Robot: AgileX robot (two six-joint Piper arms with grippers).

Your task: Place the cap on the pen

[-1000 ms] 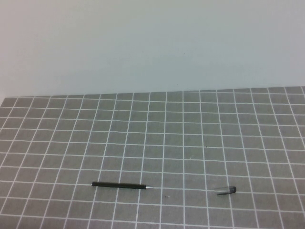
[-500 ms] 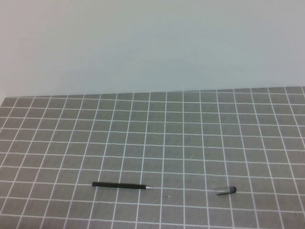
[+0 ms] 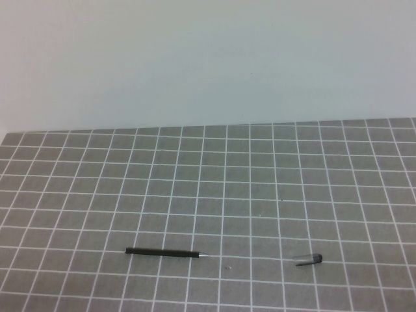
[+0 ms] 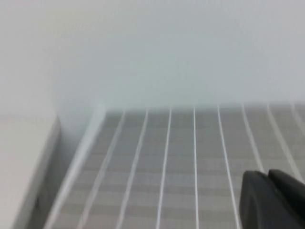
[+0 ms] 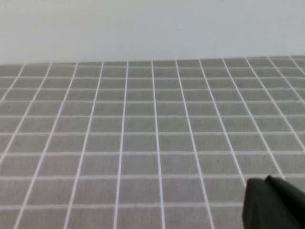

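A: Start with the bench (image 3: 260, 169). Its gridded grey mat fills the high view, and you have nothing on it but two small things near your own edge.

B: And my arms?

A: Neither shows from above. Each wrist view catches only a dark corner of its own hand: the left hand (image 4: 274, 198) over the mat close to the bench's edge and a pale ledge (image 4: 24, 157), the right hand (image 5: 274, 202) over open grid. Both are fully closed and hold nothing. I judge them on the move, the task not begun.

B: Where is the pen?

A: The pen (image 3: 166, 253) lies flat on your left side, silver tip pointing right. The cap (image 3: 309, 260) lies well apart to its right, dark end away from the pen. That split likely suits one hand per piece.

B: Do the wrist views show either?

A: No. Only the high view shows them; only the wrist views show your hands.
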